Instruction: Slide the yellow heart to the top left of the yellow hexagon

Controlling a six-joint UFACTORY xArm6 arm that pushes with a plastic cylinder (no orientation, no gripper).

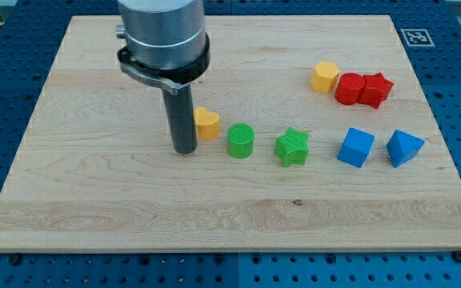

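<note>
Now the tip [185, 150] is seen planted on the wooden surface [94, 200], just to the view's left of the yellow heart [206, 123], touching it or very nearly so; the contact itself is hidden by the rod. No jaws are carried on this arm, so no open or closed state can be reported: only a plain rod is shown.

The yellow hexagon [325, 77] is found well apart, toward the view's upper right, with a red cylinder [349, 88] and a red star [376, 89] packed against its right side. A green cylinder [241, 141] sits just to the heart's lower right, a green star [292, 147] beyond it, and two blue blocks [355, 147] [404, 148] farther right.

The step in hand is judged to be barely begun. A push toward the right and slightly upward seems called for, kept behind the heart's centre so that it is not spun off the rod. The green cylinder should be cleared above, and the push stopped short, up-left of the hexagon, so that the hexagon is not nudged.
</note>
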